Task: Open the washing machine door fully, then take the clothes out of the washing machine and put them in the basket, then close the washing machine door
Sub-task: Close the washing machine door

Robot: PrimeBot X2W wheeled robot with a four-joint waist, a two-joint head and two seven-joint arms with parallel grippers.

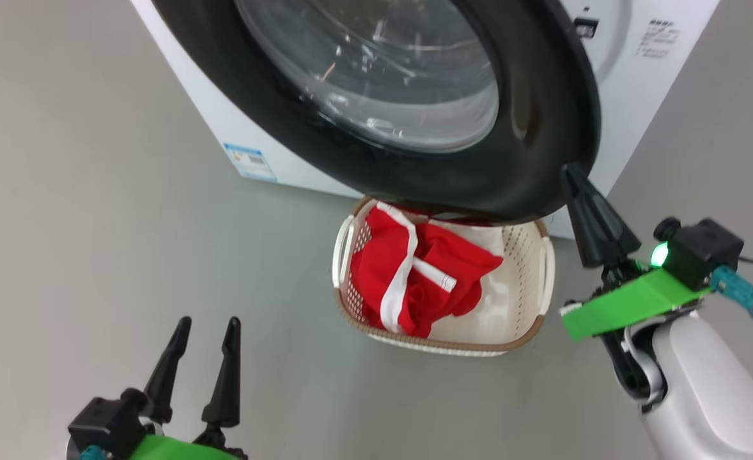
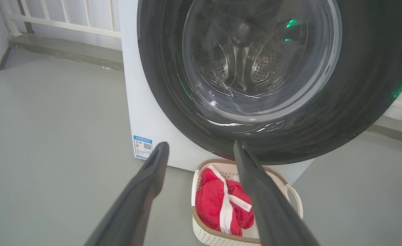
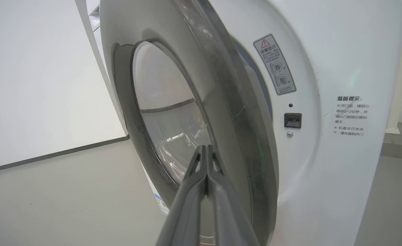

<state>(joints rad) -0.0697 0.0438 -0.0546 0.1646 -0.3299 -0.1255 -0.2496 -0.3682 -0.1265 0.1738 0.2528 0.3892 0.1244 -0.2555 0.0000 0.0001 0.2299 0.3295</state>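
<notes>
Right hand [image 1: 573, 182] is pressed shut, holding nothing, its joined tips against or just beside the lower outer edge of the washing machine door [image 1: 530, 128]; contact cannot be confirmed. Left hand [image 1: 209, 326] hangs open and empty high above the floor [image 1: 95, 191], well apart from everything.

The door stands ajar, swung out from the washing machine [image 1: 645, 108] and overhanging the basket [image 1: 523, 335], where the red-and-white clothes [image 1: 427, 275] lie. So closing appears to be the step left.

The door is rigid, hinged and probably weighty, and its glossy black rim looks slippery. A closed-finger push on the rim's free edge, opposite the hinge and level with the latch slot [image 3: 293, 120], should serve better than a pinch.
</notes>
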